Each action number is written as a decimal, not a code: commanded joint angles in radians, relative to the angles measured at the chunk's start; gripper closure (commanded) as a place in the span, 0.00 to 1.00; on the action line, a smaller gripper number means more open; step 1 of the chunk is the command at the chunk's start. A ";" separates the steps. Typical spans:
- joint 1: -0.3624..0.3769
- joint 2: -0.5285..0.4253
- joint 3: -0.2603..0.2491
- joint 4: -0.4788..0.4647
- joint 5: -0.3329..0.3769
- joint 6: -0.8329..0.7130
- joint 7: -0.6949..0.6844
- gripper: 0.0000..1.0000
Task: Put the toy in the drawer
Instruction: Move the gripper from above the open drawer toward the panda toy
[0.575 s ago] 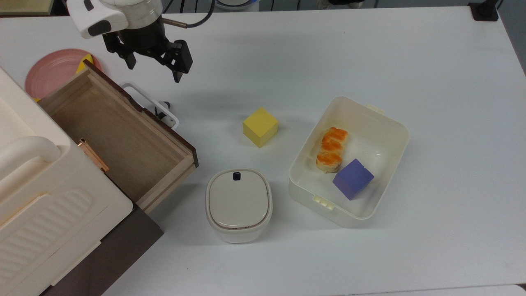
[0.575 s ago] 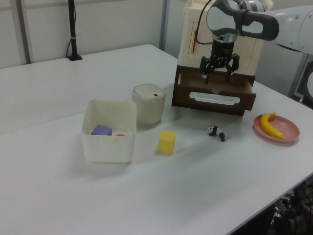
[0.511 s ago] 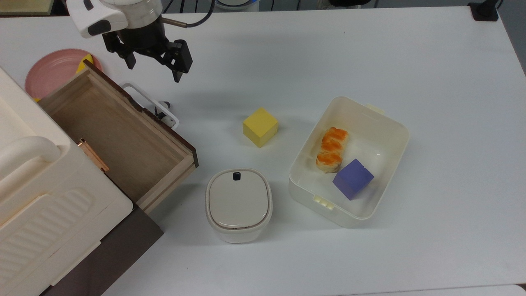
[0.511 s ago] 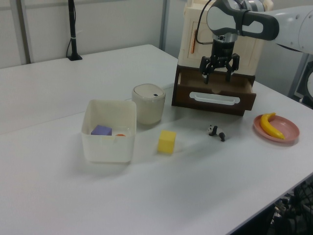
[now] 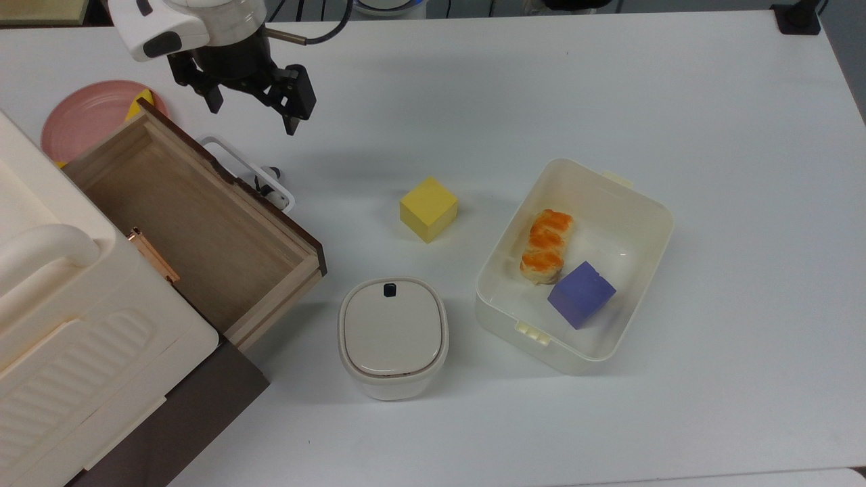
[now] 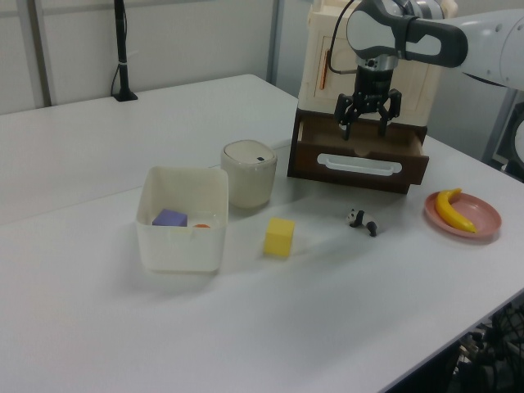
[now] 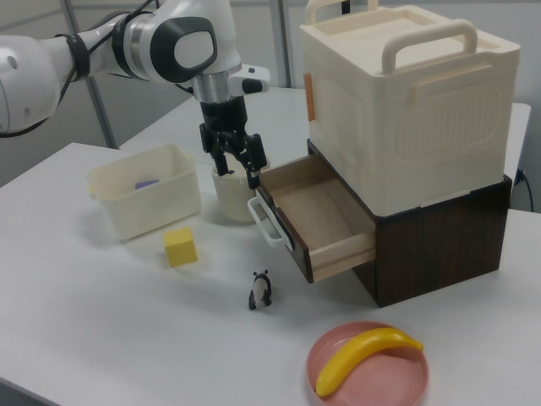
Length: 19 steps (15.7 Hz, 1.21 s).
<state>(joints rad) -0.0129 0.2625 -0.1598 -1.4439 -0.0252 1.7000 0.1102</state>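
Note:
The toy (image 7: 259,290), a tiny black-and-white panda figure, stands on the white table in front of the drawer's handle. It also shows in the left view (image 6: 363,221) and peeks past the white loop handle (image 5: 270,184) in the top view. The wooden drawer (image 5: 189,223) is pulled out and nothing lies in it; its dark front panel (image 6: 360,168) faces the toy. My gripper (image 5: 254,113) hangs open in the air above the handle end of the drawer (image 7: 317,211), well above the toy, with nothing between its fingers (image 7: 235,176).
A yellow cube (image 5: 428,208) sits mid-table. A white tub (image 5: 636,203) holds a purple cube (image 5: 581,294) and an orange-topped pastry (image 5: 545,245). A lidded beige pot (image 5: 393,336) stands by the drawer's corner. A pink plate (image 7: 397,381) carries a banana. A cream case (image 7: 406,93) tops the cabinet.
The gripper has stayed where it was, still open. The toy, drawer and other objects have not moved.

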 commanded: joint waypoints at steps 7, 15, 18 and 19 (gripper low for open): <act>-0.021 -0.032 -0.006 -0.029 0.015 0.006 -0.014 0.08; -0.024 -0.046 -0.007 -0.036 0.034 -0.034 -0.050 0.48; -0.041 -0.048 -0.007 -0.038 0.036 -0.080 -0.214 0.48; -0.050 -0.048 -0.006 -0.039 0.034 -0.098 -0.310 0.48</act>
<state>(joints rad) -0.0431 0.2514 -0.1603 -1.4454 -0.0097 1.6532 0.0067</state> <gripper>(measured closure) 0.480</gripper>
